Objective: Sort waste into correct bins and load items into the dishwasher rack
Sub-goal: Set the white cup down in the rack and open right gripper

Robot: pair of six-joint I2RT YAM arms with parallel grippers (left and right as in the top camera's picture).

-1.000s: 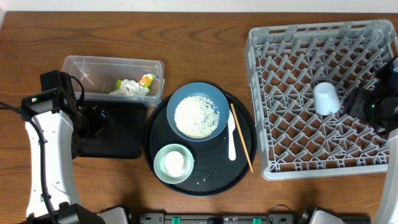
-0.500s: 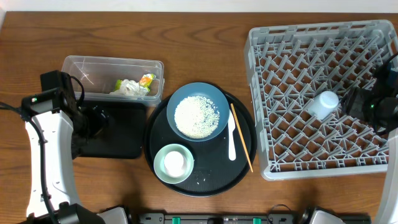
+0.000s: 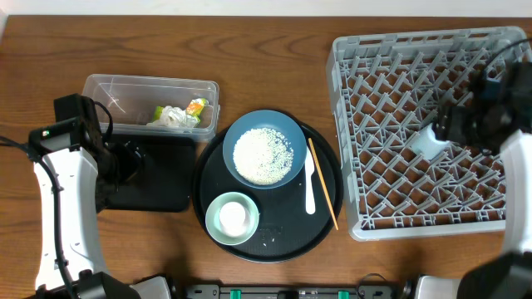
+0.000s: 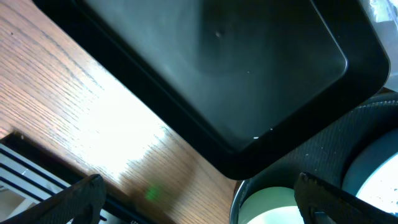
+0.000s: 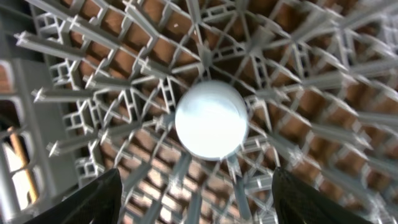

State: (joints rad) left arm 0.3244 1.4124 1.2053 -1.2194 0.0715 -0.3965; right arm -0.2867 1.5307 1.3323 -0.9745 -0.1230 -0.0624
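Observation:
A small pale cup lies among the pegs of the grey dishwasher rack. My right gripper hovers just above the cup, open and holding nothing. The dark blue plate carries the rice. Beside it are the green bowl, white spoon and chopsticks. The tissue and wrapper lie in the clear tub. Over the black rectangular tray, my left gripper stands open and empty.
The plate, bowl, spoon and chopsticks all rest on a large round black tray between the tub and the rack. A white object sits inside the bowl. Bare wooden table lies behind and in front.
The cup went from upright to lying tilted on the pegs. My right gripper opened wider and moved down and left over it. The left arm has not moved.

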